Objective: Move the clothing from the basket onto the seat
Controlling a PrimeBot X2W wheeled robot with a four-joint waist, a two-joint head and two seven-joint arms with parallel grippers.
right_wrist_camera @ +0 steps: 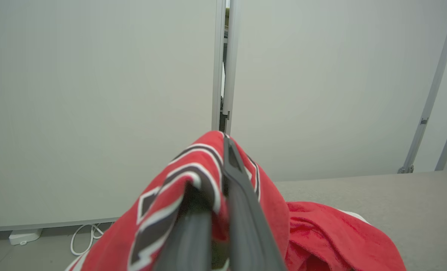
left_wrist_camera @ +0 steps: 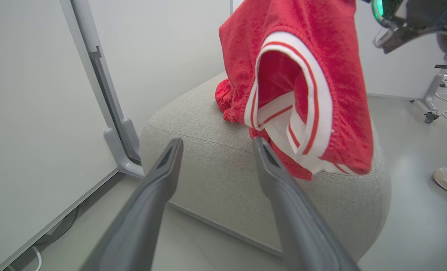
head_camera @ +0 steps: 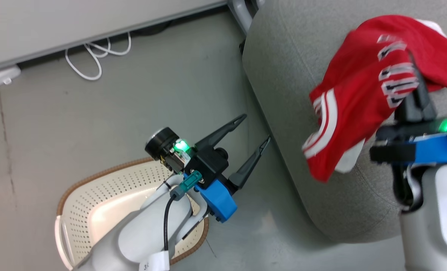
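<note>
While beside jersey (head_camera: 359, 94), plain garment (right_wrist_camera: 332, 233) on seat (right_wrist_camera: 396, 195).

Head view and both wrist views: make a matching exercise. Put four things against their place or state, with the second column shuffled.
1. left gripper
2. right gripper
3. basket
4. plain red garment

A. on the floor
B. open, holding nothing
C. lying on the seat
D. shut on the jersey

Pairs: 1-B, 2-D, 3-A, 4-C
</note>
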